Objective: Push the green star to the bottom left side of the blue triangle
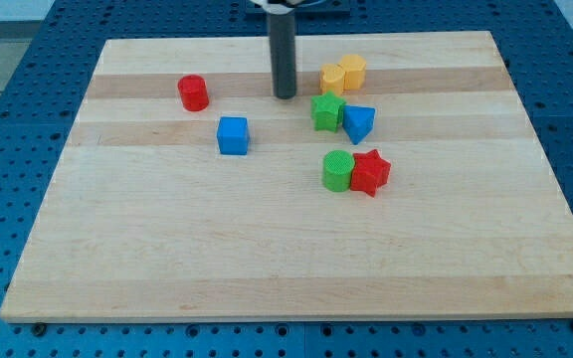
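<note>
The green star [327,111] sits right of the board's upper middle, touching the left side of the blue triangle [359,122]. My tip [285,96] rests on the board a little to the upper left of the green star, apart from it. The dark rod rises straight from there to the view's top.
A yellow block [342,76] lies just above the star. A green cylinder [337,170] and a red star [370,172] touch each other below it. A blue cube [233,135] and a red cylinder [194,92] lie to the left. The wooden board [267,259] sits on a blue perforated table.
</note>
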